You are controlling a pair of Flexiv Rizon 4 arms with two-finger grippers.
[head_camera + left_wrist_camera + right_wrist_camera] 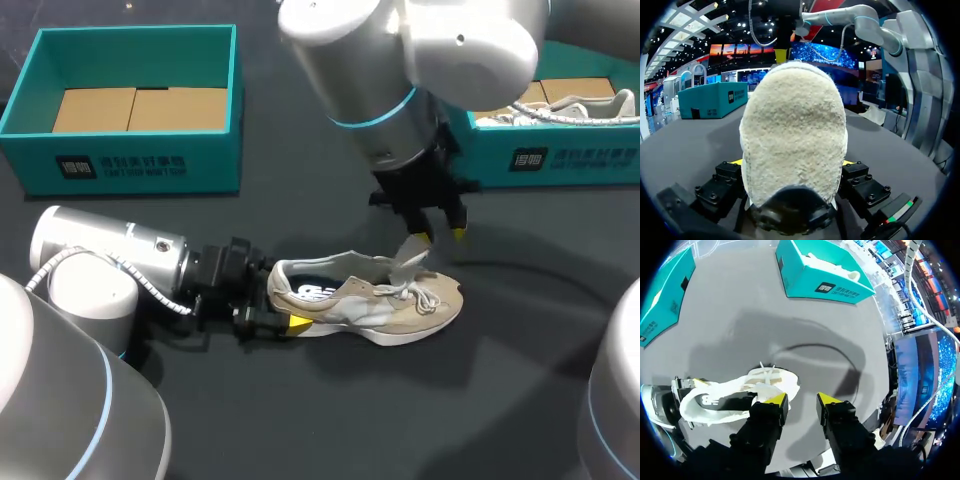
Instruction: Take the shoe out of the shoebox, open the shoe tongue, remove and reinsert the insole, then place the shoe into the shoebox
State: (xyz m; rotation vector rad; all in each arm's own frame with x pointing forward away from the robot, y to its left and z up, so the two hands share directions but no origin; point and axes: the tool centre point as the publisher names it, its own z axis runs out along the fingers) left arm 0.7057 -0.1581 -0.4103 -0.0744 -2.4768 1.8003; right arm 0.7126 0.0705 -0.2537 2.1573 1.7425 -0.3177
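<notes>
While the shoe (370, 300) stands on its sole at the centre of the head view, heel to the left and toe to the right on the dark worktop (300, 420), it is out of both teal boxes. These are the left shoebox (130, 165) at upper left, showing a cardboard floor, and the right shoebox (560, 155) at upper right, holding a second shoe (575, 103). Left tool (283, 310): clamped on the heel, one finger on each side. Right tool (802, 400): fingers apart with nothing between them, poised just above the tongue (408, 255), which stands raised. Whether a tip touches the tongue cannot be told. Insole (320, 292): dark, seated inside the shoe. Laces (428, 295): loose over the forefoot. Stage, as judged: opening the tongue, with the insole not yet removed. Hazards: the open fingers may close on the laces instead of the tongue. A hard pull may also lift or twist the shoe out of the heel clamp, which grips only the outer sides of the heel, or may drag the shoe across the worktop.
</notes>
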